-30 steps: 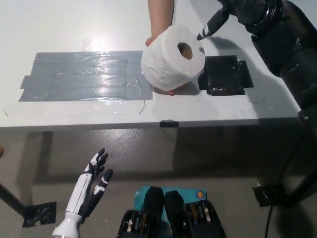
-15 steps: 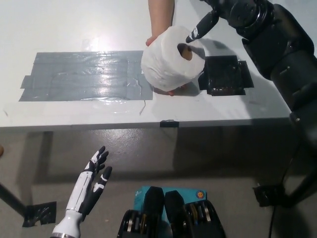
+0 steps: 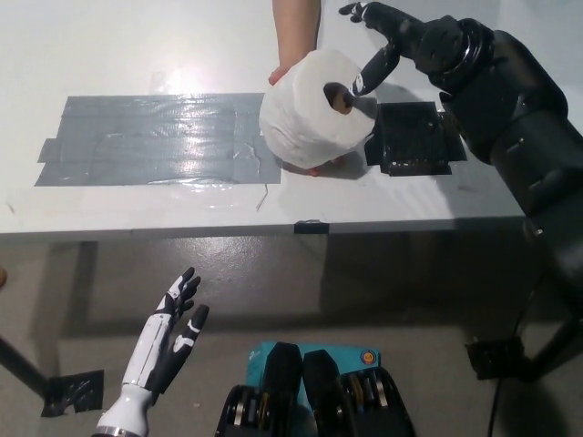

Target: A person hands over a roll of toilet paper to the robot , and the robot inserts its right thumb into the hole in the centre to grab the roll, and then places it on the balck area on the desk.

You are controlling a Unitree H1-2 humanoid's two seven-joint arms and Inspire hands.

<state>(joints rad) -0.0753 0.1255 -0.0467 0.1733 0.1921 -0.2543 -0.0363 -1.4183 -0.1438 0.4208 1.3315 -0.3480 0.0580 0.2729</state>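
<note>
A person's hand (image 3: 293, 55) holds a white toilet paper roll (image 3: 305, 114) above the white desk, its centre hole (image 3: 337, 96) facing right. My black right hand (image 3: 396, 41) is at the roll's upper right, fingers spread, with its thumb tip at the hole's edge. It holds nothing. A small black area (image 3: 414, 137) lies on the desk just right of the roll. My white left hand (image 3: 164, 346) rests open below the desk's front edge at lower left.
A wide patch of grey tape (image 3: 155, 137) covers the desk (image 3: 137, 214) left of the roll. The desk's front edge runs across the middle of the picture. Floor lies below it.
My right hand has moved left toward the roll, bringing its thumb from beside the roll to the hole's edge. The roll, the person's hand and my left hand stayed put.
</note>
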